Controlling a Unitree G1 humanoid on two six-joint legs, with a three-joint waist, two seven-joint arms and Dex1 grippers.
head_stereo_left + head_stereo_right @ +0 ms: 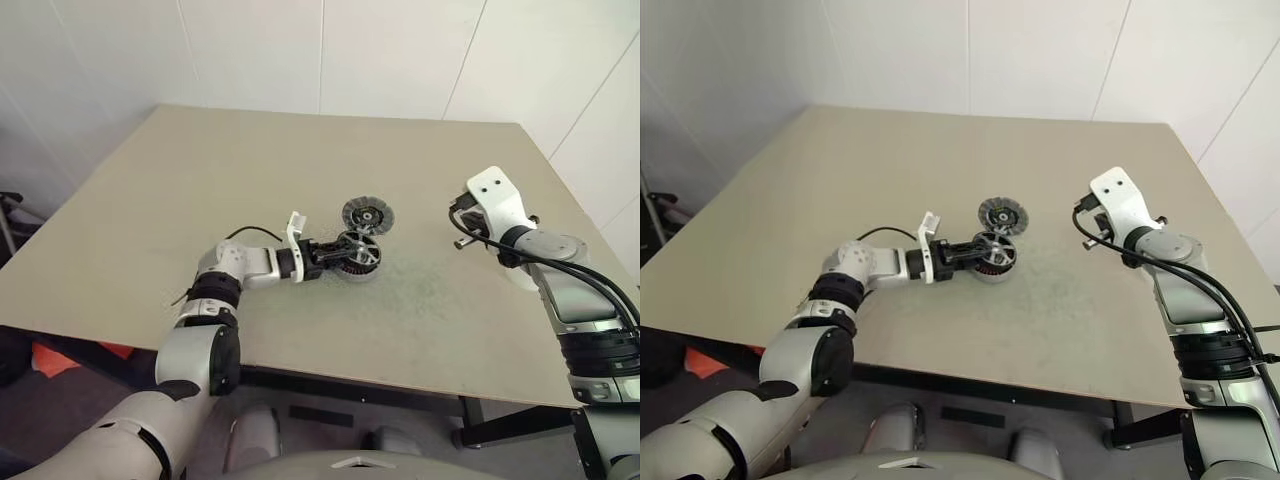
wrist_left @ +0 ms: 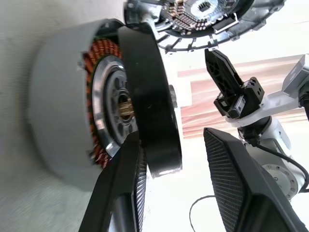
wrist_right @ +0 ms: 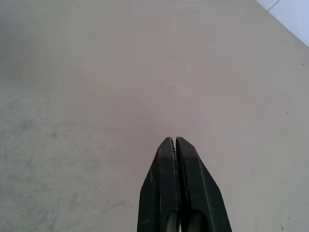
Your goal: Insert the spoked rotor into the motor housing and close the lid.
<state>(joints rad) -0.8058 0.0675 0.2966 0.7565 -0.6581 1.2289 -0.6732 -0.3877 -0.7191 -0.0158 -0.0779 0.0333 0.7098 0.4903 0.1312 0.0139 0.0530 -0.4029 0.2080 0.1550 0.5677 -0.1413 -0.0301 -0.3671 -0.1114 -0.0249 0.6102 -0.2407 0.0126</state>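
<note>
The motor housing (image 2: 53, 111), a grey cup with copper windings, stands near the table's middle. The black spoked rotor (image 2: 149, 96) sits tilted in its mouth, with one edge standing out of the cup. My left gripper (image 1: 343, 256) reaches in from the left, level with the table. It is open: one finger (image 2: 120, 193) lies by the rotor's rim and the other finger (image 2: 236, 183) stands well apart. The lid (image 1: 367, 214), a grey ribbed disc with a dark hub, stands tilted just behind the housing. My right gripper (image 3: 175, 140) hangs shut and empty over bare table at the right.
The beige table (image 1: 200, 170) runs wide around the parts, with its front edge close to me and white walls behind it. A black cable loops on the table by my left forearm (image 1: 250, 235).
</note>
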